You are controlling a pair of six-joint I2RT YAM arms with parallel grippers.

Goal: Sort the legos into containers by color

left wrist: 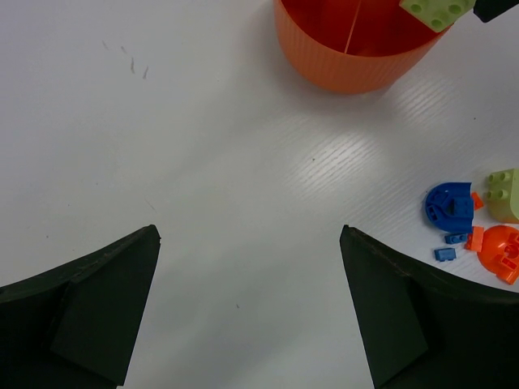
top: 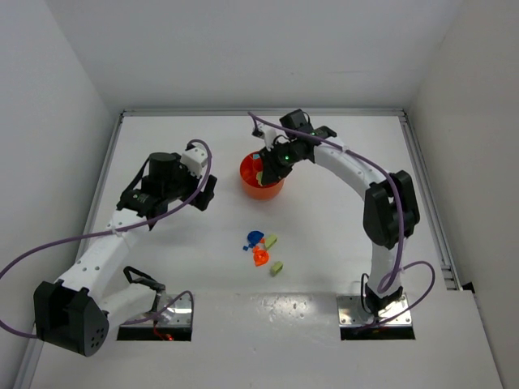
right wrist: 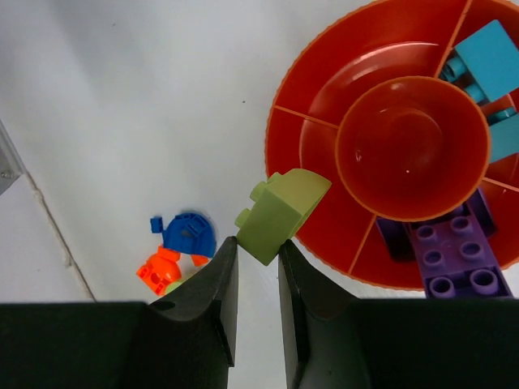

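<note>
– White table (top: pixel 324 267), plain white walls round it. So where's the right gripper (right wrist: pixel 257 243) at?

– Up at the near rim of the orange tray (right wrist: pixel 324 89), jaws pinched narrow on a pale green brick (right wrist: pixel 280 212). The brick overlaps the rim, but honestly I can't tell which wedge it's over.

– Anything in the tray?

– Yep, a purple brick (right wrist: pixel 454 259) in one wedge and teal pieces (right wrist: pixel 491 61) in another.

– And the left gripper (left wrist: pixel 250 235)?

– Spread wide with nothing in it, hovering over bare table near the tray. Loose stuff lies in a small cluster well apart from the tray: a blue rounded piece (top: pixel 255 237), an orange piece (top: pixel 260 257) and two pale green bricks (top: pixel 276 267).
</note>
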